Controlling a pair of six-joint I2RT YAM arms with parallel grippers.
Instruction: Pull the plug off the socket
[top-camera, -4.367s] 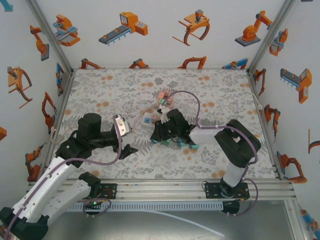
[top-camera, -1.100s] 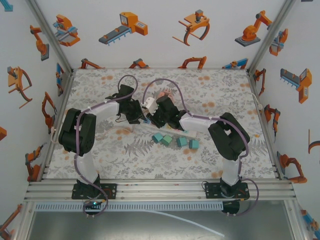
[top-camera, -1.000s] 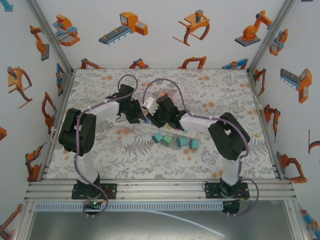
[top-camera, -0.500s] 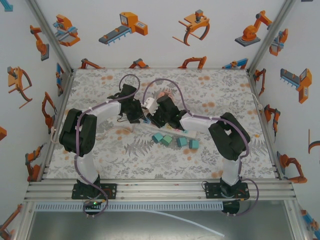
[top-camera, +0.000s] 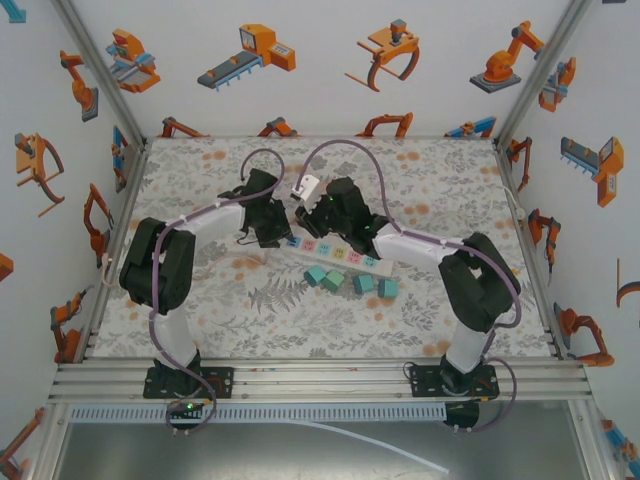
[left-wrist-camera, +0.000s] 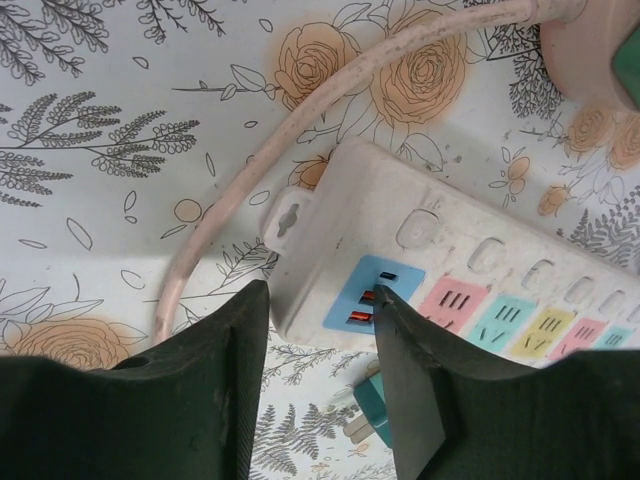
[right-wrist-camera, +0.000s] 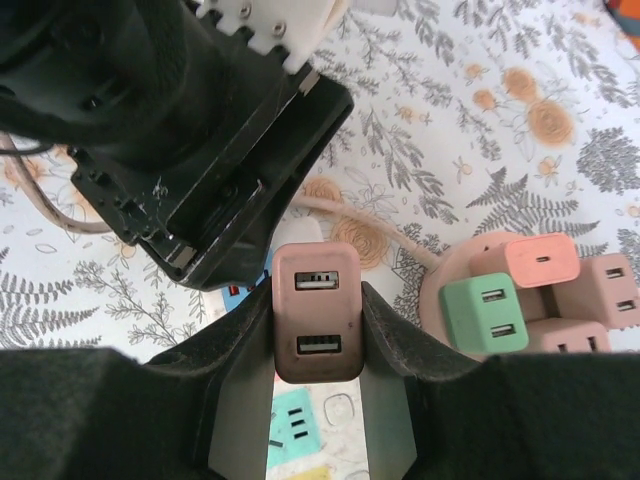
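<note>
My right gripper is shut on a pink two-port USB plug, and the plug hangs clear above the white power strip. The strip's blue socket is bare, with its slots showing. Over one end of the strip sits my left gripper, open, its fingers straddling the corner by the blue socket. In the top view the left gripper and the right gripper almost meet at that end.
Several teal plugs lie loose in front of the strip. A round pink socket hub holding a green charger and pink chargers stands right of the held plug. The hub's pink cable curves past the strip's end.
The right gripper has lifted back and up with the pink plug, uncovering the strip's coloured sockets. The left gripper has come down to the strip's end.
</note>
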